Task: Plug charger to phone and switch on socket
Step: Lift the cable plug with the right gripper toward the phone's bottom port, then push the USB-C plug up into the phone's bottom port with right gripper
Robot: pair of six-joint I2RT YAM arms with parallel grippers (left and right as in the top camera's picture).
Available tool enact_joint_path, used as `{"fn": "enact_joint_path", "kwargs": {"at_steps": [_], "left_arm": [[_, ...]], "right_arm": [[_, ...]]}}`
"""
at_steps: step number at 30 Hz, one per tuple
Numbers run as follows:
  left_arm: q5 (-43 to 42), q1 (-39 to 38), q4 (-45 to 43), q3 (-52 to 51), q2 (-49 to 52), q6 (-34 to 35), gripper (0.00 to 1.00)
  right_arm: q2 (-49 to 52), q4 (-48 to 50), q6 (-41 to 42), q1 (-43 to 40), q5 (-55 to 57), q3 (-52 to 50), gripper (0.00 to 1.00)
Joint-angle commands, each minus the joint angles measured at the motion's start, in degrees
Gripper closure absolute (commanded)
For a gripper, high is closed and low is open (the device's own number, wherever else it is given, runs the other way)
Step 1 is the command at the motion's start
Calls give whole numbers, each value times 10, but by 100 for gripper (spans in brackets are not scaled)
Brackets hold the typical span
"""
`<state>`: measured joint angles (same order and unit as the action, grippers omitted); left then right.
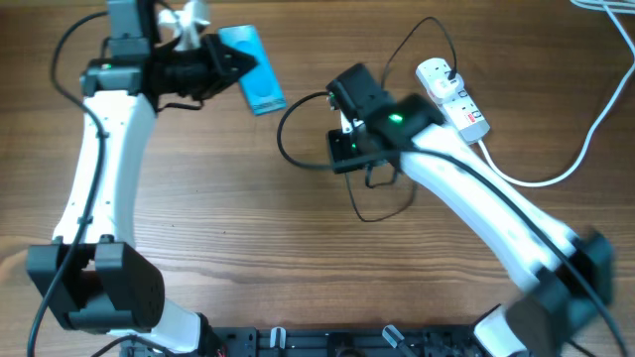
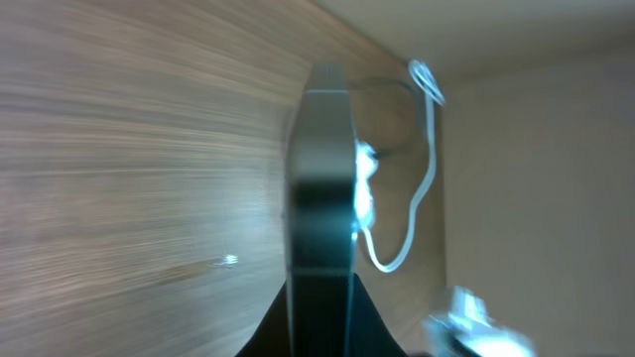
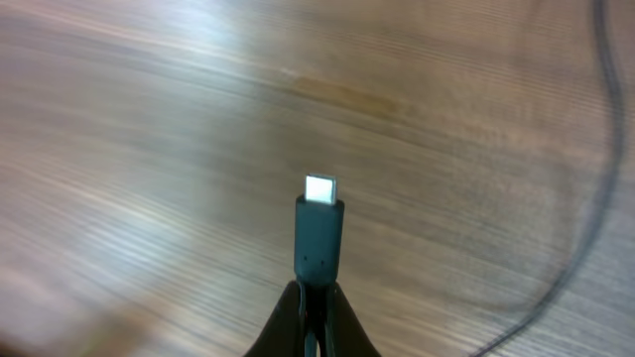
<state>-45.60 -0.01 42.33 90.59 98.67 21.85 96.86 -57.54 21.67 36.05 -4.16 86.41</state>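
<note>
Right wrist view shows our right tool (image 3: 316, 302) pinching the thin black charger cable (image 3: 318, 243) just behind its plug tip (image 3: 319, 188); our left tool (image 2: 319, 322) grips the teal rectangular phone (image 1: 258, 77).

Wide open bench (image 1: 248, 248) across the lower middle of the overhead frame, bare wood again at top centre, but the charger (image 1: 280, 134) sprawls in black loops mid-frame just beside the phone (image 1: 255, 67), and the socket (image 1: 454, 99) with its thick white lead (image 1: 544, 182) crowds the upper right.
</note>
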Motion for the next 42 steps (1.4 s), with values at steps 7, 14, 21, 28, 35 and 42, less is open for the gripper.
{"fn": "enact_joint_path", "kwargs": {"at_steps": [7,14,21,28,35,42], "left_arm": [[-100,-67,-90,3,-3,-5,96],[-125,-94,-79,3,-3,-57,96],[-130,-95,-79,2,-3,-63,96],[-191,-94,-100,2,-3,-63,96],[-223,-75,-100,2,-3,-62,96],[-273,-53,-101,2,-3,-62,96]], "right_arm": [[-102,-10,-23,91,-21,9,96],[-101,18,34,99,35,9,96],[-110,36,42,97,67,10,96],[-116,40,39,96,104,10,96],[-131,45,42,90,121,10,96],[-136,52,38,89,70,10,96]]}}
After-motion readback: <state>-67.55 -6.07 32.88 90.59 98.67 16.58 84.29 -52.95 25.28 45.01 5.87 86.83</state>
